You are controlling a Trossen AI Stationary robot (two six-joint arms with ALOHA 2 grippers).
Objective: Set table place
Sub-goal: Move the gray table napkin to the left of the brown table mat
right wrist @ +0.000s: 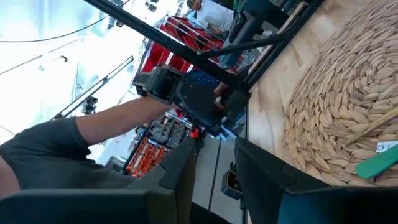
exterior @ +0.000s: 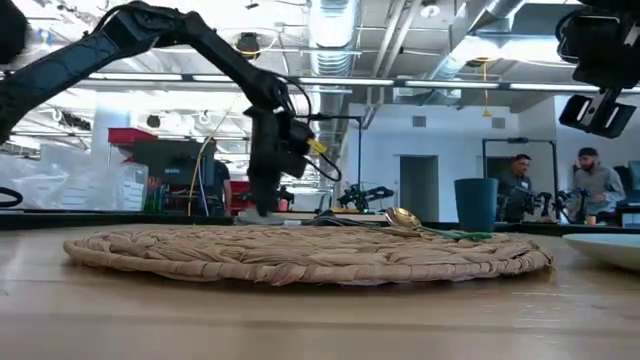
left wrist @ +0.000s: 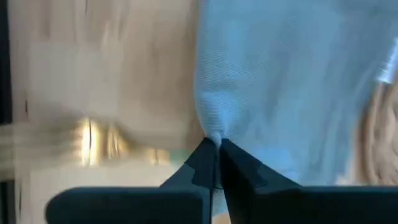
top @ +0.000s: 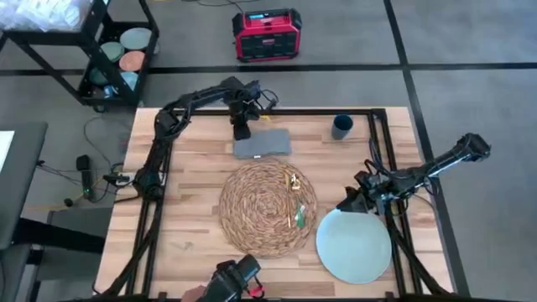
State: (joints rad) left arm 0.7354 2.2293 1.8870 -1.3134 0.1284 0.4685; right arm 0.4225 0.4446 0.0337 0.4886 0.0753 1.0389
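The grey napkin (top: 262, 144) lies flat on the table (top: 185, 210), just beyond the round woven placemat (top: 268, 207). My left gripper (top: 242, 131) stands on the napkin's far left corner, shut on the cloth. Gold and green-handled cutlery (top: 295, 200) lies on the placemat's right part. The pale plate (top: 354, 245) rests on the table at the near right, and the dark cup (top: 341, 127) stands at the far right. My right gripper (right wrist: 214, 168) hangs open and empty, well above the plate's far rim (top: 346, 201). My left gripper pinches a small pucker of cloth at the napkin's far left corner (left wrist: 211, 138) between its two fingertips. The fingers come from above, pointing down. The rest of the napkin (left wrist: 286, 81) lies flat on the table.
Black rails (top: 377, 113) frame the tabletop. A black cart (top: 117, 50) with bowls stands beyond the far left corner, a red box (top: 267, 35) on the floor behind. A person's arm (right wrist: 93, 137) and a dark device (top: 235, 281) are at the near edge.
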